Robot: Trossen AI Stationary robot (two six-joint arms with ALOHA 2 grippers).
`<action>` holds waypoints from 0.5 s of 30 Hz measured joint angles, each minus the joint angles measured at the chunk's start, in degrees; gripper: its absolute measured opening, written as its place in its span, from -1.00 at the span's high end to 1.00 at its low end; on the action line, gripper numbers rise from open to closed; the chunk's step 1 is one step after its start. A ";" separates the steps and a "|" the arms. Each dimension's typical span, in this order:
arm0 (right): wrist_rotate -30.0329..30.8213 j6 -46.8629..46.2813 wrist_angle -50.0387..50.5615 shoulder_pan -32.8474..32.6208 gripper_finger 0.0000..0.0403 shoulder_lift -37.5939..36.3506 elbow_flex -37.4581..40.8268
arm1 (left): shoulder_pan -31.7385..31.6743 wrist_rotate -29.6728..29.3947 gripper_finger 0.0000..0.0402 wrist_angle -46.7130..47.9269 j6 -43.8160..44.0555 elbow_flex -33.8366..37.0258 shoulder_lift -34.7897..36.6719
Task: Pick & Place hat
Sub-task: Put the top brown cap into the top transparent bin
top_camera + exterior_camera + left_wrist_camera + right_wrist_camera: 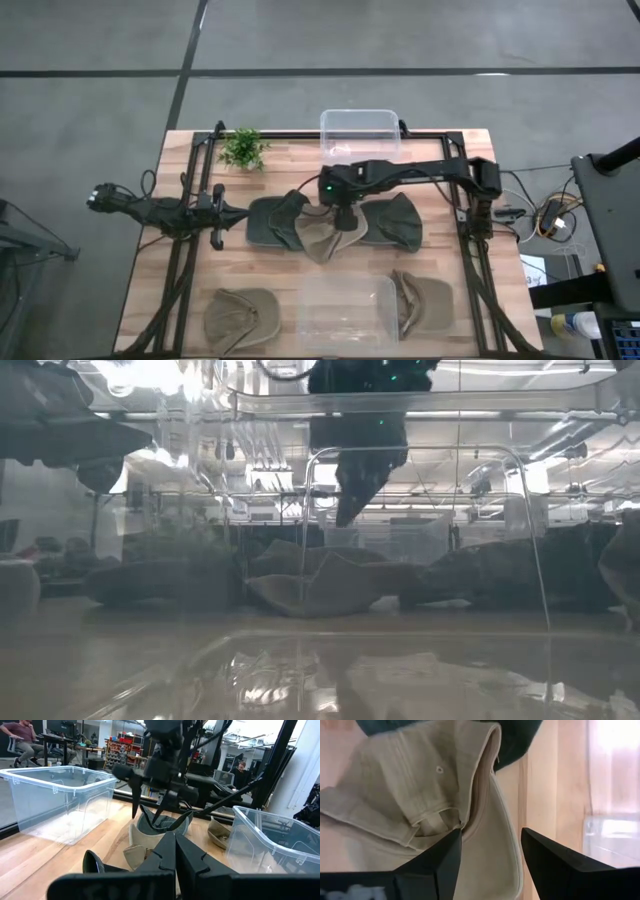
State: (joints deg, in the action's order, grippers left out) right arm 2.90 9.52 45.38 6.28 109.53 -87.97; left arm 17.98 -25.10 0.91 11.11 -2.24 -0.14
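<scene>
A beige cap (322, 243) lies crumpled on the table's middle, between two dark green caps (272, 222) (396, 222) and overlapping their edges. My right gripper (343, 214) hangs open directly above the beige cap (445, 785), fingers pointing down. In the low view the right gripper (346, 510) is clear of the cap (320, 588), with a gap between them. My left gripper (214, 214) waits shut at the table's left side, holding nothing. The left wrist view shows the left gripper (175, 852) shut, with the right gripper (147, 814) open over the caps.
One clear plastic bin (358, 135) stands at the far edge and another (345, 310) at the near edge. Olive caps (240, 316) (420, 300) lie either side of the near bin. A small green plant (243, 148) sits at the far left. People sit in the room behind.
</scene>
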 joint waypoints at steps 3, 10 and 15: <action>0.09 0.53 0.96 0.11 0.04 2.65 -2.10 | 0.00 0.00 1.00 -0.01 0.00 0.01 -0.04; 3.50 1.47 4.59 0.11 0.05 6.86 -4.62 | 0.00 -0.01 1.00 -0.02 0.00 0.01 -0.11; 5.30 2.41 4.55 0.24 0.07 6.83 -4.63 | 0.00 0.00 1.00 0.00 0.02 0.00 -0.11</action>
State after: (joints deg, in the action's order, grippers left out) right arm 8.20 11.92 49.93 6.52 116.36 -92.60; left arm 17.98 -25.10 0.91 11.14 -2.24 -0.25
